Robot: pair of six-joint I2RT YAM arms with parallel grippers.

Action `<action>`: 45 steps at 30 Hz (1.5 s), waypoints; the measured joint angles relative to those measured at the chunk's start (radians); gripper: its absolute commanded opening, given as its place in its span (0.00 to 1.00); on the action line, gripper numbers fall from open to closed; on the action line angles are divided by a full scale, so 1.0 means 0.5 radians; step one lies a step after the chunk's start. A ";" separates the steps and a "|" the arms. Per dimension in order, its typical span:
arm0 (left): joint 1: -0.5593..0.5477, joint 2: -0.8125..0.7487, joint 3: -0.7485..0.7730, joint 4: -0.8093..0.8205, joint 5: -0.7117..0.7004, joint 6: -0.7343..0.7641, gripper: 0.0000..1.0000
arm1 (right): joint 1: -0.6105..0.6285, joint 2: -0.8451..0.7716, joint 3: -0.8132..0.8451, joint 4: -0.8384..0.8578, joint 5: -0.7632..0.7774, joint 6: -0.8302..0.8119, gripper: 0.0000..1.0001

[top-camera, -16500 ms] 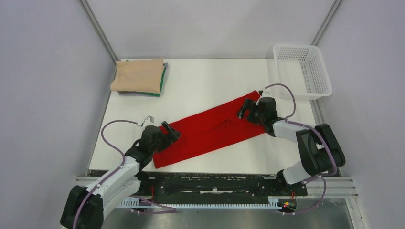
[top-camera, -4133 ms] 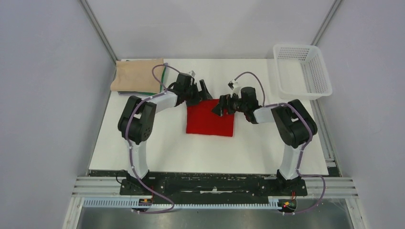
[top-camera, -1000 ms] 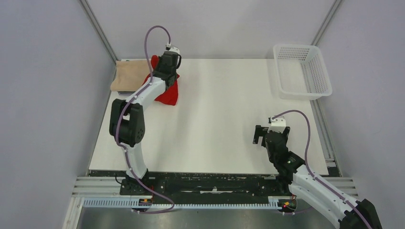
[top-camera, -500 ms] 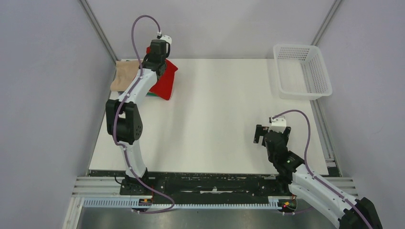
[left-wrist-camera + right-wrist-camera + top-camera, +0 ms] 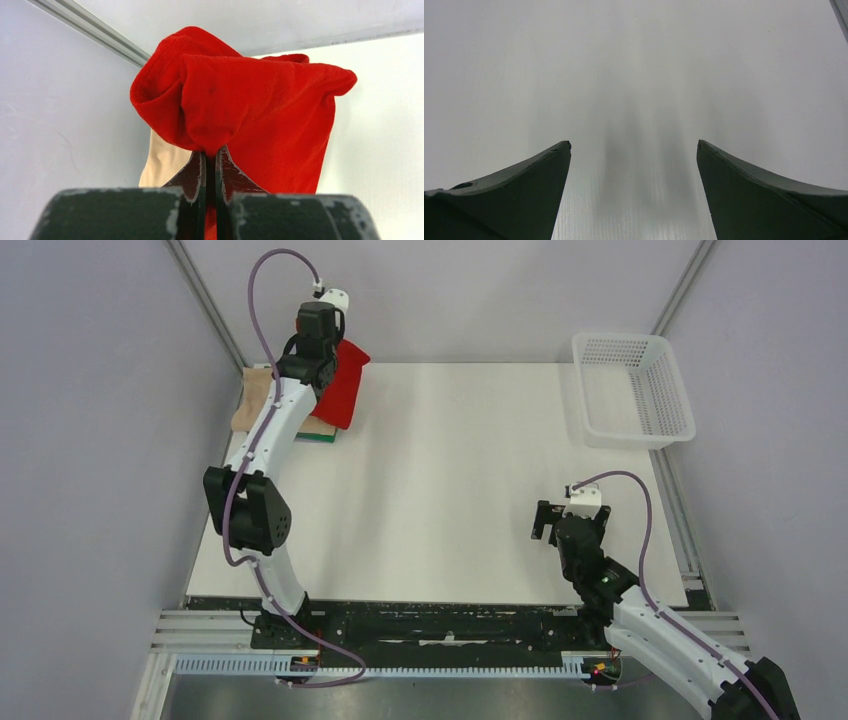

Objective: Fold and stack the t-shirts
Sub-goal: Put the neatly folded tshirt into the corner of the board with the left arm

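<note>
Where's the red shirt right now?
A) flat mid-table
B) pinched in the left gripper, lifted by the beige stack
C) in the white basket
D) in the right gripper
B: in the left wrist view the left gripper is shut on a bunched fold of the red shirt, which hangs beside the beige shirt. The right gripper is open and holds nothing.

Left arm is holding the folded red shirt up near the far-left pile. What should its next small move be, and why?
Probably lower the left gripper and lay the red t-shirt flat on the beige t-shirt. Its jaws are shut on the red cloth, which hangs bunched over the pile's right side, not yet laid down.
</note>
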 measured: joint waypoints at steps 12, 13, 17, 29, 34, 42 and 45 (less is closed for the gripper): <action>0.075 0.019 0.107 -0.038 -0.016 -0.002 0.02 | 0.000 0.008 0.000 -0.004 0.060 0.021 0.98; 0.097 0.043 0.122 -0.037 -0.016 -0.003 0.02 | 0.000 0.011 0.000 -0.005 0.067 0.022 0.98; 0.207 0.166 0.140 -0.023 0.010 -0.004 0.02 | 0.000 0.024 0.000 -0.006 0.102 0.023 0.98; 0.497 0.728 0.470 0.029 0.093 -0.060 0.02 | 0.000 0.126 0.006 -0.037 0.199 0.012 0.98; 0.583 0.870 0.573 0.039 0.097 -0.076 0.04 | 0.000 0.157 0.047 -0.068 0.259 -0.008 0.98; 0.650 0.945 0.626 0.080 0.077 -0.124 1.00 | 0.000 0.264 0.114 -0.074 0.316 -0.031 0.98; 0.665 0.945 0.642 0.099 0.072 -0.164 1.00 | 0.000 0.307 0.127 -0.074 0.317 -0.039 0.98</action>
